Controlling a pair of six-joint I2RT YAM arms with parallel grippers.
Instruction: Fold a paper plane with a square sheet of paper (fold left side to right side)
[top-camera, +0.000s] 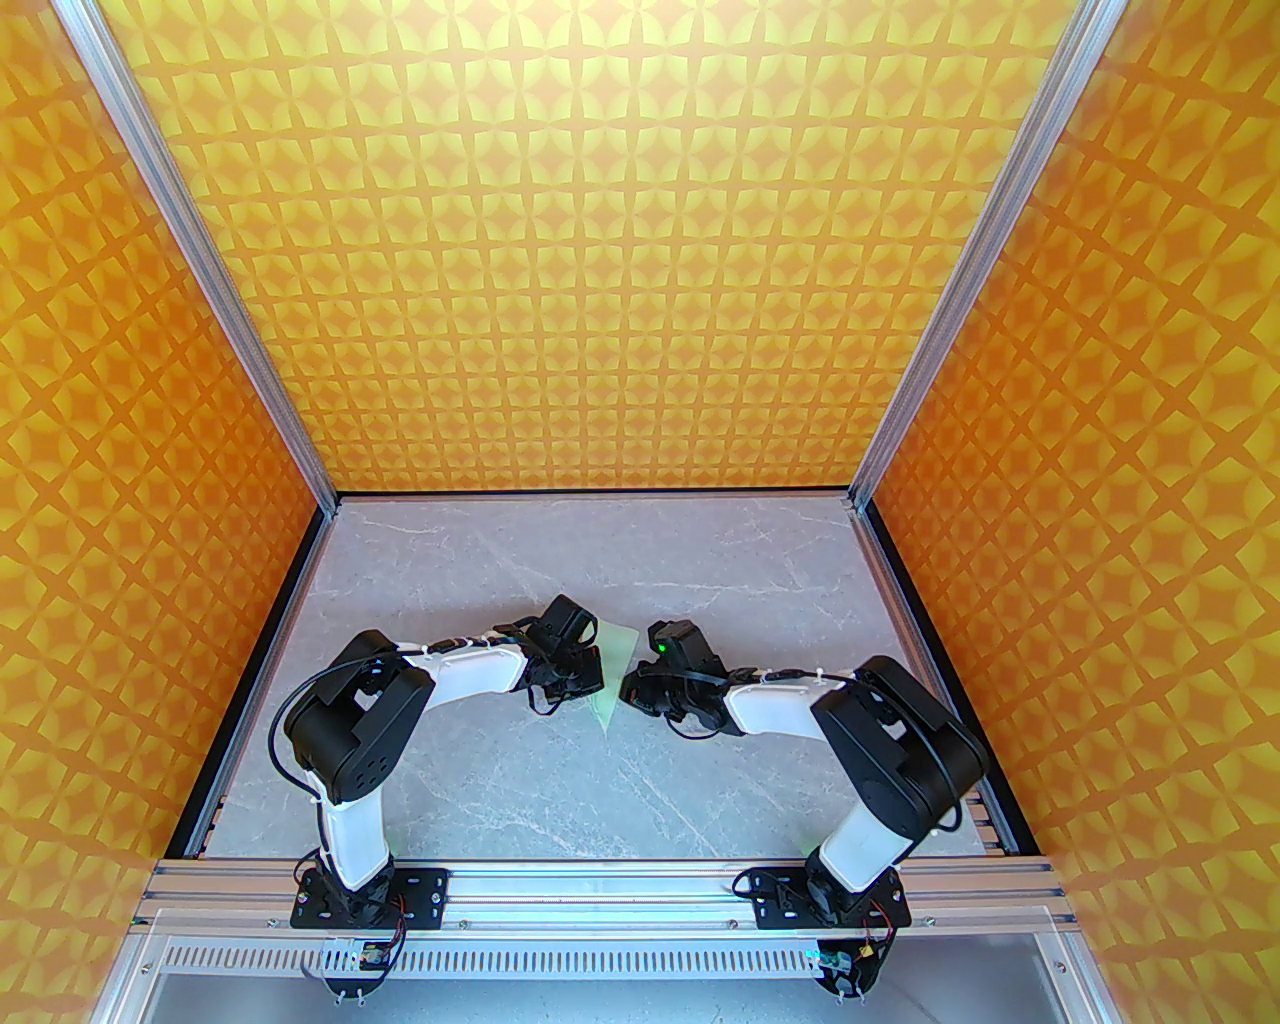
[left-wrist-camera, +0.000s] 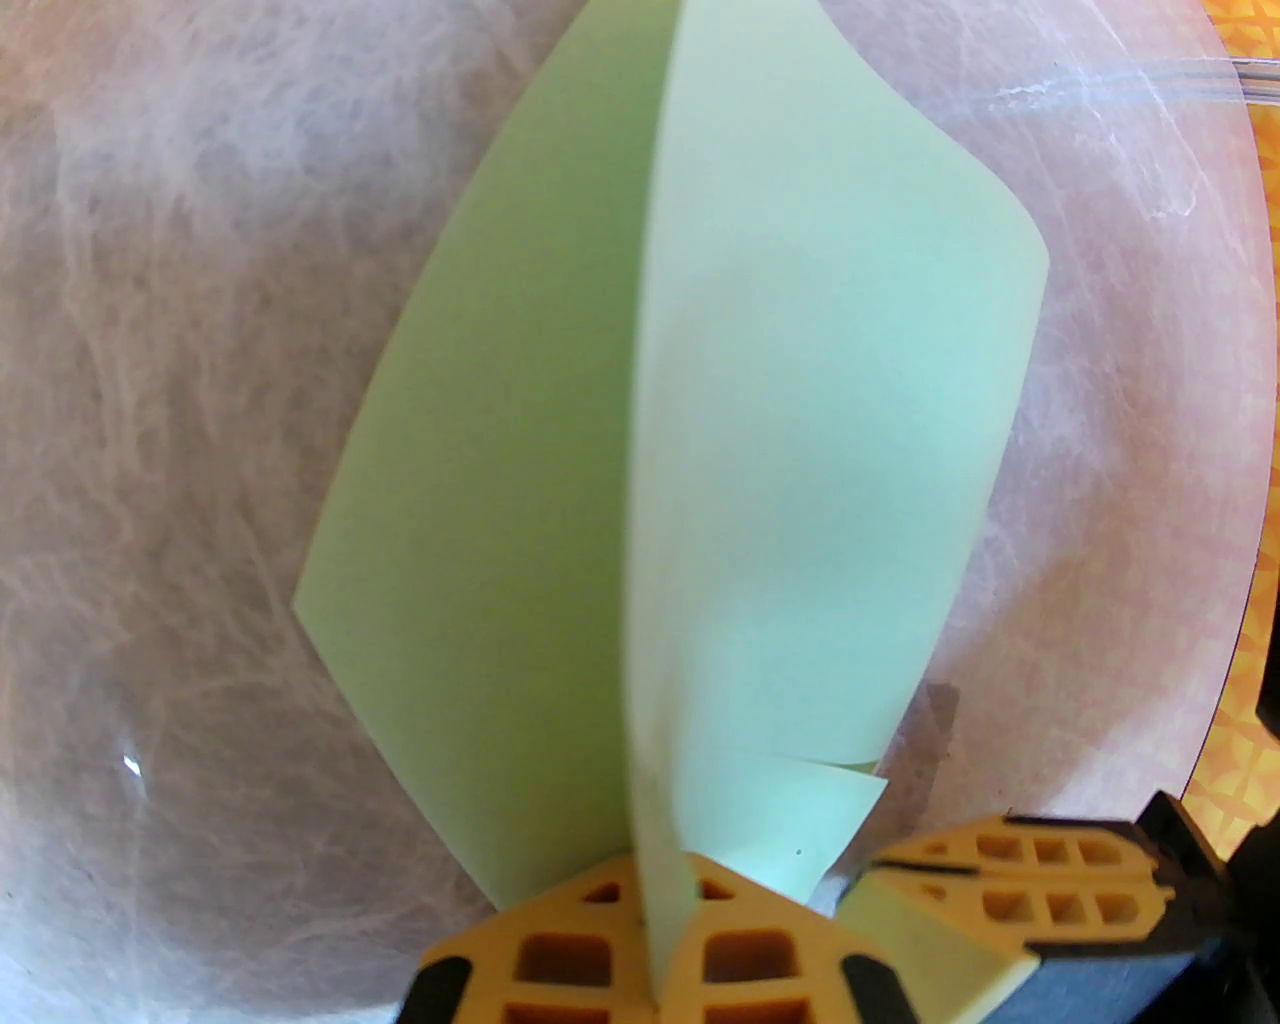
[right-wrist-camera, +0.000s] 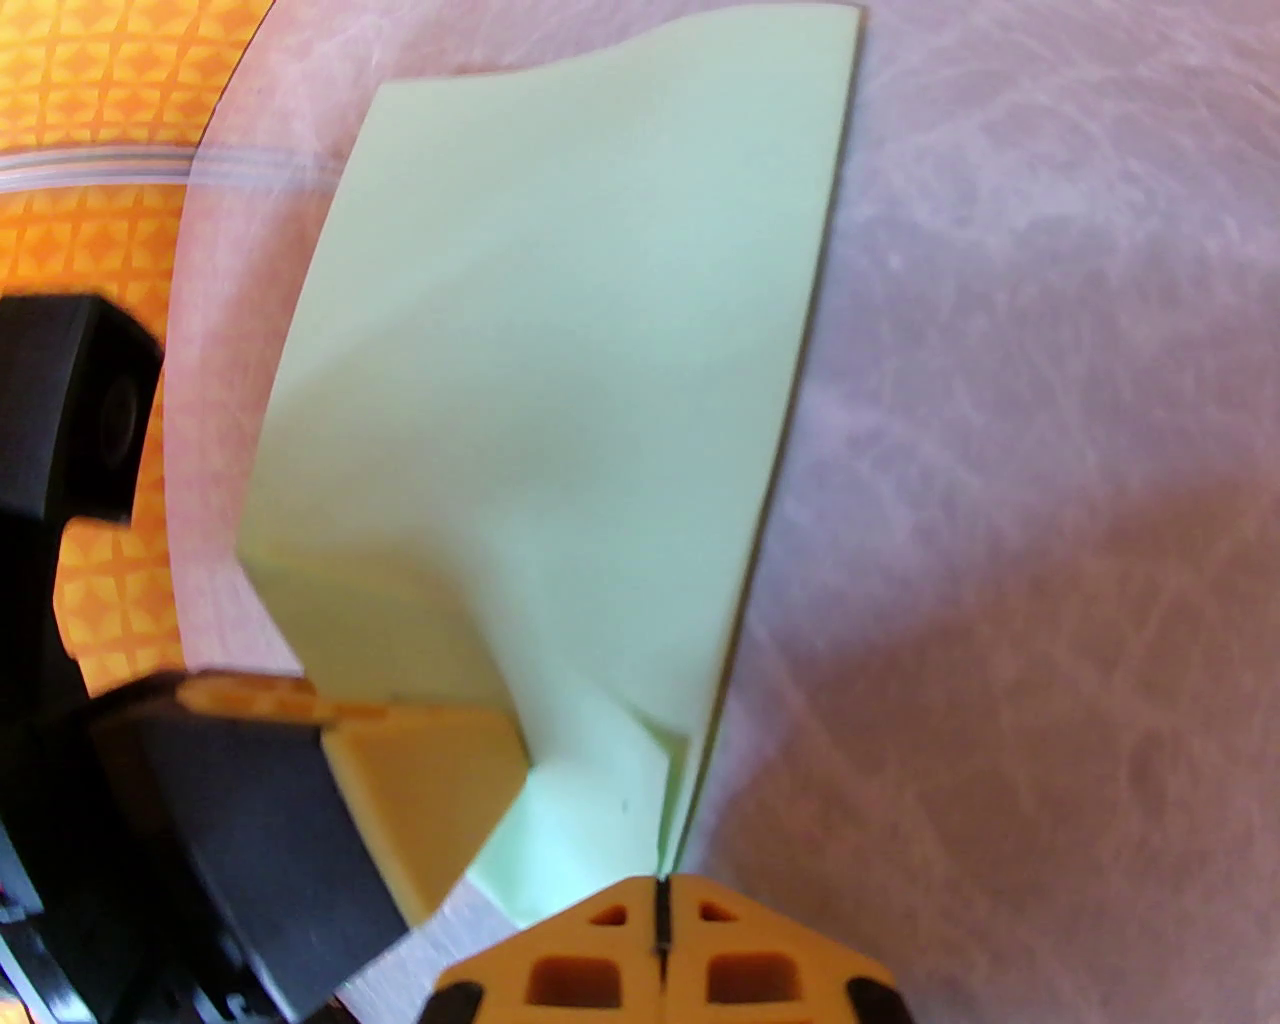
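Both black-and-white arms (top-camera: 470, 668) elbow inward; the yellow-fingered left gripper (left-wrist-camera: 660, 935) and right gripper (right-wrist-camera: 661, 925), jaws pinched tight, look almost tip-to-tip.

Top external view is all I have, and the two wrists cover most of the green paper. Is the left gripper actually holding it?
Observer: Yes. In the left wrist view the left gripper is shut, with an edge of the sheet of paper running in between its fingertips.
Operator: And the right one?
Observer: The right gripper is shut too. It looks to be pinching the sheet's near corner, close beside the left one.
Operator: Is the paper lying flat?
Observer: No. Neither half seems to lie flat on the table. Both stand up from it, bowed, and are not pressed down.
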